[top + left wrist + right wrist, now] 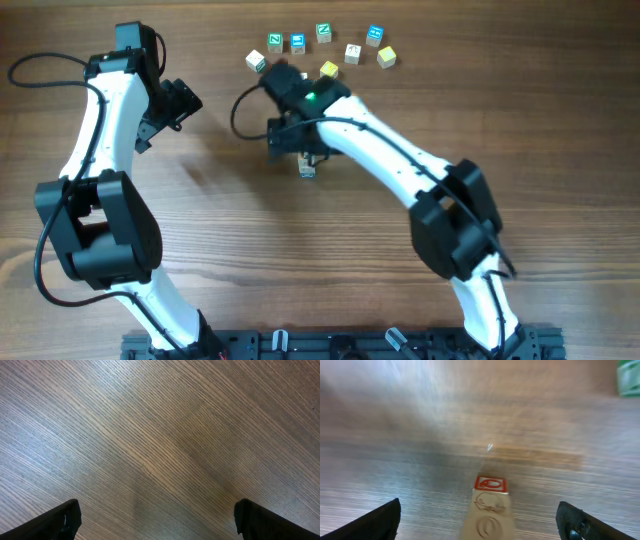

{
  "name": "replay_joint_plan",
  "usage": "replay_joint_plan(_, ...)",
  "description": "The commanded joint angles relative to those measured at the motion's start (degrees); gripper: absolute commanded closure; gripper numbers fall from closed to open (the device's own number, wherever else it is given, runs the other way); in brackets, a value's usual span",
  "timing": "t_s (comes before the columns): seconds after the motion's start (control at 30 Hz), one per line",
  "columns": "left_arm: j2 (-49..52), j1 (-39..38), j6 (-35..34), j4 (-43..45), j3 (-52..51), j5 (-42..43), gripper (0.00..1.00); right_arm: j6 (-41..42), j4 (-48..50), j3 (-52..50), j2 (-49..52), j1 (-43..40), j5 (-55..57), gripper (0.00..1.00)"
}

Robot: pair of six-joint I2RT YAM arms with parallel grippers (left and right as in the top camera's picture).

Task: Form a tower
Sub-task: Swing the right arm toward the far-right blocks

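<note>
The tower (489,510) is a slim stack of pale wooden letter cubes, and the bottom cube has a red-framed face (491,484). In the overhead view the tower (308,168) shows just below the right wrist at the table's middle; its top is hidden. My right gripper (477,507) is open, with a finger well clear of the stack on each side and touching nothing. From above, the right gripper (298,135) hangs over the stack. My left gripper (157,505) is open over bare wood, and sits at the far left (178,103), away from the tower.
Several loose letter cubes lie in a row at the table's far edge, among them a green one (275,41), a blue one (375,36) and a yellow one (387,57). A green cube (629,377) shows at the top right of the right wrist view.
</note>
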Motion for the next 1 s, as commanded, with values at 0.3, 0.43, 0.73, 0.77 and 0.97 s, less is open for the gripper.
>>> replay_joint_plan(0.3, -1.68, 0.07, 0.04, 0.00, 0.90, -0.76, 0.00, -2.34, 0.09, 1.97, -11.30, -10.78, 1.42, 0.00)
replay_joint_plan(0.43, -1.68, 0.07, 0.04, 0.00, 0.90, -0.76, 0.00, -2.38, -3.85, 1.95, -11.30, -16.83, 1.44, 0.00)
replay_joint_plan(0.73, -1.68, 0.07, 0.04, 0.00, 0.90, -0.74, 0.00, -5.95, -4.61, 1.84, -11.30, -23.34, 1.42, 0.00)
replay_joint_plan(0.77, -1.68, 0.07, 0.04, 0.00, 0.90, -0.76, 0.00, -5.90, -4.13, 1.84, -11.30, -23.34, 1.40, 0.00)
replay_joint_plan(0.97, -1.68, 0.07, 0.04, 0.00, 0.90, -0.76, 0.00, -5.90, -0.39, 1.84, -11.30, -23.34, 1.40, 0.00)
